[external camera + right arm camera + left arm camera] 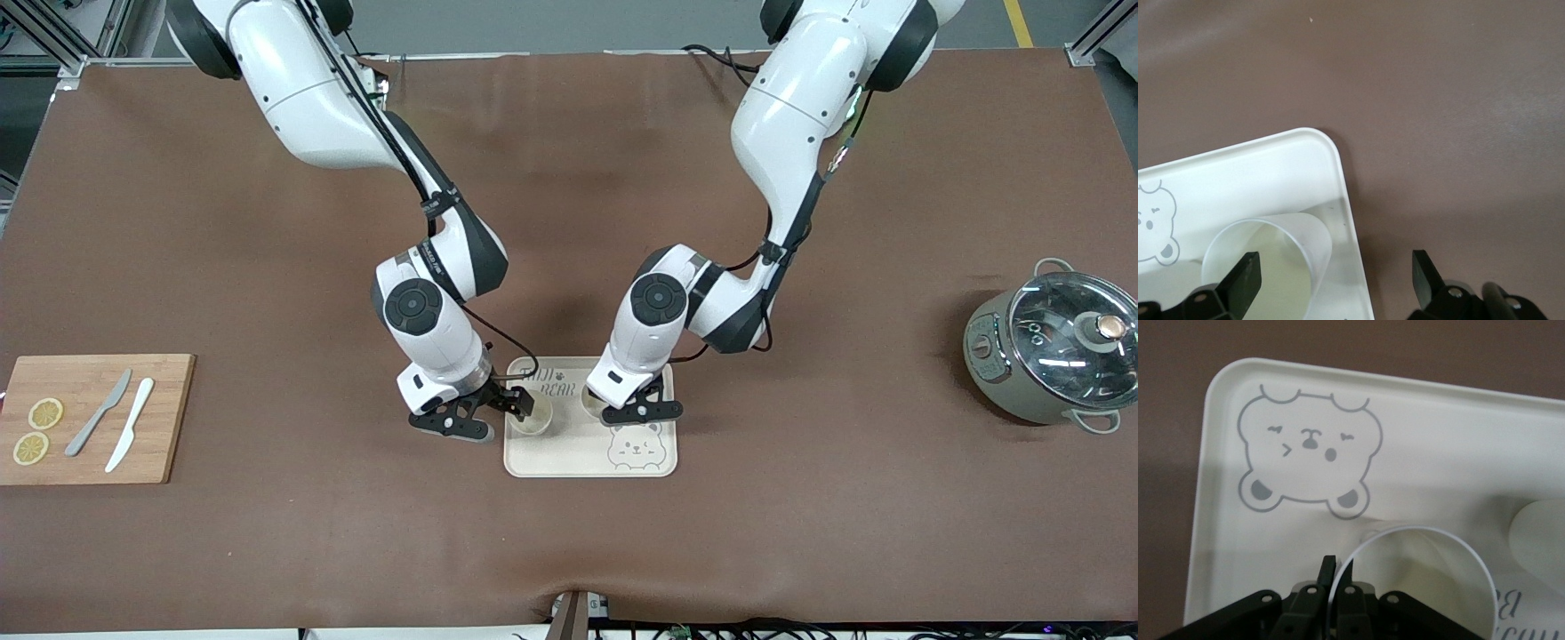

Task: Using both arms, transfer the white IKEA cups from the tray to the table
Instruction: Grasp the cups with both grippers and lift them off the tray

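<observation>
A: What does the left pincer show at this stage?

B: Its fingers are pinched on the rim wall of one cup, one finger inside and one outside. That cup stands on the tray, near the middle and just beside the printed bear face.

A: And the right pincer?

B: Its fingers are spread wide, one above the mouth of the second cup and the other outside over the brown desk. This cup stands about midway along the tray's short side at the right arm's end, close against the raised rim. Nothing is gripped there yet.

A: How should the step be done well?

B: In my judgement the right pincer should first close squarely on the cup wall. A thin rim pinch probably lets a cup swing, so both lifts are best made straight up and slowly, clearing the tray rim before any sideways travel. Each cup should then go outward to bare desk on its own arm's side, keeping the arms apart.

A: Anything to avoid?

B: The cutting board and the pot lie well apart from the tray, so they need not be approached.
</observation>
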Controlling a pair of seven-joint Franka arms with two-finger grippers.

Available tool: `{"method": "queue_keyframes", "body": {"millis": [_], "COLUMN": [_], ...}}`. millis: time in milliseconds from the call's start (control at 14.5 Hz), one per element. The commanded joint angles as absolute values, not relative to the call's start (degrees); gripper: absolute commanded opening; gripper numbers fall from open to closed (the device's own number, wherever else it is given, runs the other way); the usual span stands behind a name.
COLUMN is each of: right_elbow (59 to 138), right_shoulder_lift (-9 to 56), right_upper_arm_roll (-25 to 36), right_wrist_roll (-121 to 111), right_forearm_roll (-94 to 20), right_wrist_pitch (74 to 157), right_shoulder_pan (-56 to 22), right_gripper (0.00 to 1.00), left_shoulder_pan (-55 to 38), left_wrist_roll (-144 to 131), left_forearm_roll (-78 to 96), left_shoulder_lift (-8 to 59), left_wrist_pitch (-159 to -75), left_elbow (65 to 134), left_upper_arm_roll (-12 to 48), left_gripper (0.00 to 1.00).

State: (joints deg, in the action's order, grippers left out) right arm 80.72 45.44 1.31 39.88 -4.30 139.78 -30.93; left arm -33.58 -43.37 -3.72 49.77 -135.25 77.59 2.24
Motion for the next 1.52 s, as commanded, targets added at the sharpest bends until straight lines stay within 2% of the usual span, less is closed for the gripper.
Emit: {"method": "queue_keyframes", "body": {"millis": [0, 276, 484, 691, 829, 1037, 1244, 1451], "right_elbow": [79.0, 79.0, 79.0, 79.0, 79.0, 79.0, 79.2, 79.1], "right_shoulder_lift": [46.9, 47.3, 47.5, 48.2, 48.8, 49.3, 49.8, 49.8], "right_upper_arm_roll": [1.5, 1.5, 1.6, 1.6, 1.6, 1.6, 1.6, 1.6], "right_wrist_roll": [41.5, 41.5, 41.6, 41.5, 41.6, 41.6, 41.6, 41.6], "right_forearm_roll": [-3.3, -2.0, -1.9, -1.8, -1.8, -1.8, -1.9, -1.9], "right_wrist_pitch": [140.2, 140.2, 140.3, 140.4, 141.0, 141.7, 143.3, 143.3], "right_shoulder_pan": [-31.4, -31.4, -31.8, -32.2, -32.4, -32.7, -33.2, -33.3], "right_gripper": [1.0, 1.0, 1.0, 1.0, 1.0, 1.0, 1.0, 1.0], "left_shoulder_pan": [-33.4, -29.5, -23.8, -17.5, -14.4, -12.7, -12.7, -12.7], "left_wrist_roll": [-44.3, -38.0, -27.3, -15.8, -10.4, -6.3, -5.2, -4.7], "left_forearm_roll": [-5.5, -4.9, -2.4, 0.5, 3.1, 6.6, 7.7, 7.7], "left_shoulder_lift": [40.9, 28.1, 17.7, 11.7, 7.8, 4.0, 6.6, 9.7], "left_wrist_pitch": [-123.4, -114.6, -114.2, -114.8, -119.8, -136.8, -146.0, -151.6], "left_elbow": [81.4, 88.2, 98.7, 105.7, 112.4, 125.7, 129.0, 129.9], "left_upper_arm_roll": [1.8, 2.4, 2.7, 2.7, 2.7, 2.8, 2.8, 2.8], "left_gripper": [0.0, 0.0, 0.0, 0.0, 0.0, 0.0, 0.0, 0.0]}}
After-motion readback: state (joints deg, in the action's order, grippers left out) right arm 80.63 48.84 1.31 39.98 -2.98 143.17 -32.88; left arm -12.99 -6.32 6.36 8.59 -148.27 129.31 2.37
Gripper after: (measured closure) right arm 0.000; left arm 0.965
